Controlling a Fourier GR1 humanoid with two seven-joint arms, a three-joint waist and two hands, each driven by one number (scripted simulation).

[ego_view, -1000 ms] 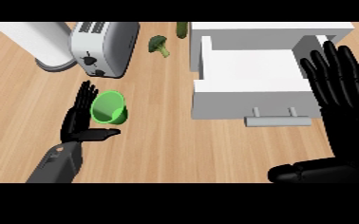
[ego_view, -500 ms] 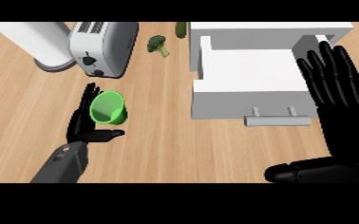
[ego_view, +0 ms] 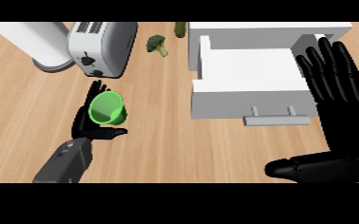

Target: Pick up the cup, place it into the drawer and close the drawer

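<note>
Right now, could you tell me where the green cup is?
In the head view, the green cup sits at lower left beside the open left hand, below the toaster, left of the open drawer.

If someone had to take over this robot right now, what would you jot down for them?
Left hand: open beside the green cup, over the counter in front of the toaster.
Right hand: open, fingers up, at the right edge beside the drawer; resting.
Drawer: pulled open, inside bare, handle facing the robot.
Done: left hand brought to the cup.
Left: grasp the cup, carry it right, set it in the drawer, push the drawer shut.
Broccoli lies behind; not part of the job.
</note>
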